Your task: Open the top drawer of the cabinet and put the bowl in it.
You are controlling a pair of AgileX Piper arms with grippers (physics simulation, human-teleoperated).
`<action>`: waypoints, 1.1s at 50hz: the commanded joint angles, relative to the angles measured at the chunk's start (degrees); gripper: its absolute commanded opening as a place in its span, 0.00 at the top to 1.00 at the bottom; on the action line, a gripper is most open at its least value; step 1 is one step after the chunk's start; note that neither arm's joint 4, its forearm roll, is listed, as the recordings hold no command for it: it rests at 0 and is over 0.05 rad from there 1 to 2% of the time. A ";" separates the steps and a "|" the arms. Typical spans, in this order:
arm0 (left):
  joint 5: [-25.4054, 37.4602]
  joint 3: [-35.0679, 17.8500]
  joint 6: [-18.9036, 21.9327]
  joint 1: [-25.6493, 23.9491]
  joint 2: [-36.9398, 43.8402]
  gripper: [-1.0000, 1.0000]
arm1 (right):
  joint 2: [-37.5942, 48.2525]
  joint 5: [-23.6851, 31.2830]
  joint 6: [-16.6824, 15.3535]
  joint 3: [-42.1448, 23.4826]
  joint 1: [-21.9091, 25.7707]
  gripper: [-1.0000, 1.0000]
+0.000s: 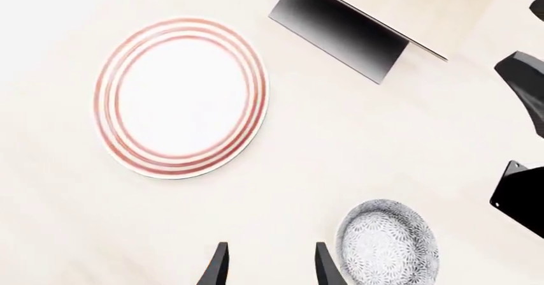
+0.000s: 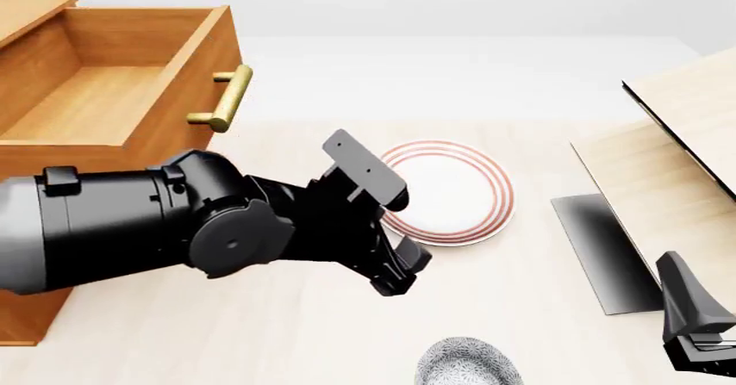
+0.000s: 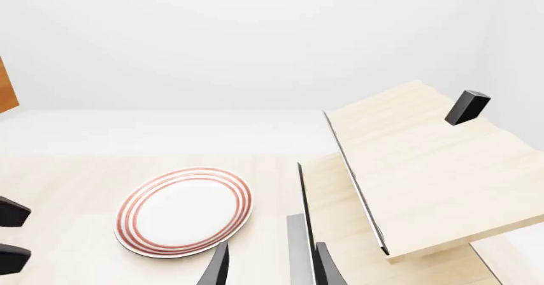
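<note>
The cabinet (image 2: 21, 10) stands at the far left, and its top drawer (image 2: 103, 101) is pulled out with the brass handle (image 2: 227, 96) toward the table's middle; the drawer's inside looks bare. The grey-speckled bowl (image 2: 466, 363) (image 1: 386, 243) sits upright on the table by the near edge. My left gripper (image 2: 397, 277) (image 1: 270, 269) hangs open above the table between plate and bowl, the bowl just beside one finger (image 1: 323, 266), nothing held. At the near right my right gripper (image 2: 695, 342) (image 3: 270, 269) is open and empty.
A flat white plate (image 2: 446, 191) (image 1: 183, 97) (image 3: 183, 211) with red rings lies mid-table, beyond the bowl. A pale light-wood box (image 2: 678, 135) (image 3: 416, 164) with a raised lid fills the right side. My left forearm (image 2: 115, 230) spans the front of the cabinet.
</note>
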 commanded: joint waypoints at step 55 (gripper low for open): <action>-3.91 -4.96 -7.15 -8.79 12.26 0.00 | -0.07 0.02 0.01 0.03 0.01 0.00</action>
